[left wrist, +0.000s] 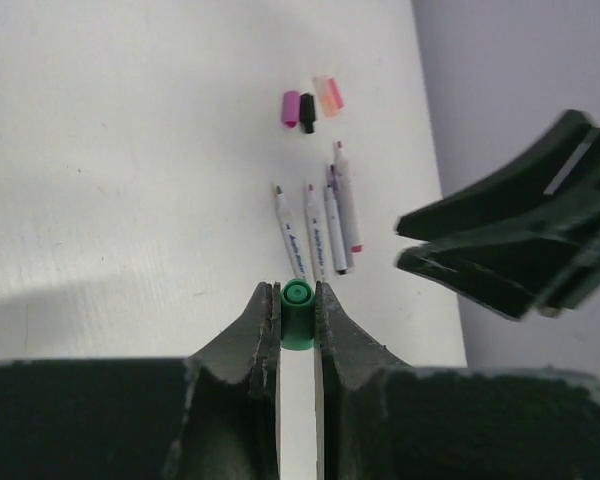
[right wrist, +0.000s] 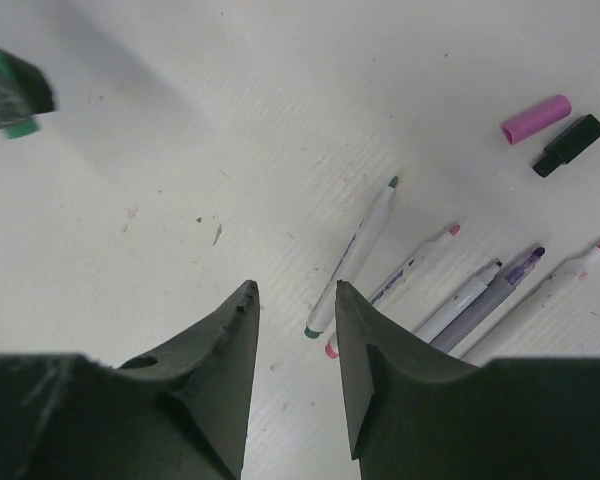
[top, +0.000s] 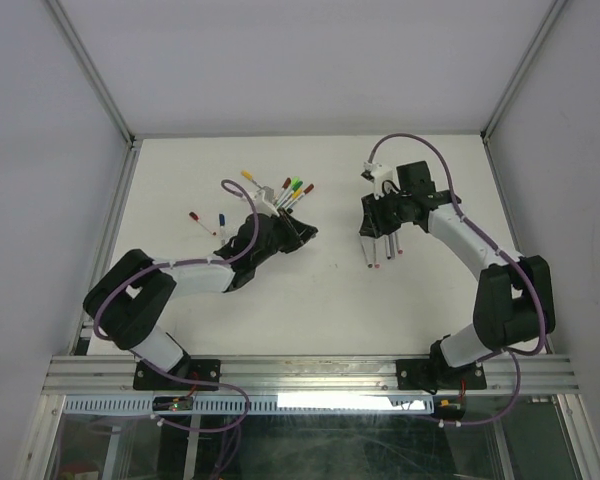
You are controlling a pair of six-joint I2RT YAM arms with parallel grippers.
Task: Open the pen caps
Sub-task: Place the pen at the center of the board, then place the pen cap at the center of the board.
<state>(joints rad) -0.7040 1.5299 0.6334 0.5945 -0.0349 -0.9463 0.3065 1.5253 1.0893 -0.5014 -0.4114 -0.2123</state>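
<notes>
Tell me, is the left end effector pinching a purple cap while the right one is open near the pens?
Not quite: the cap in the left end effector is green, not purple, as the left wrist view shows. The right end effector is open near the pens.

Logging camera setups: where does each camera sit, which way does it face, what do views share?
Top external: above and behind, looking down on the table; left arm and right arm whole.
Left wrist: looks along the left claw, shut on a green cap, toward uncapped pens; right claw at right.
Right wrist: looks down past its open claw at those pens.
Shared: both wrist views show the purple cap, black cap and green cap.
</notes>
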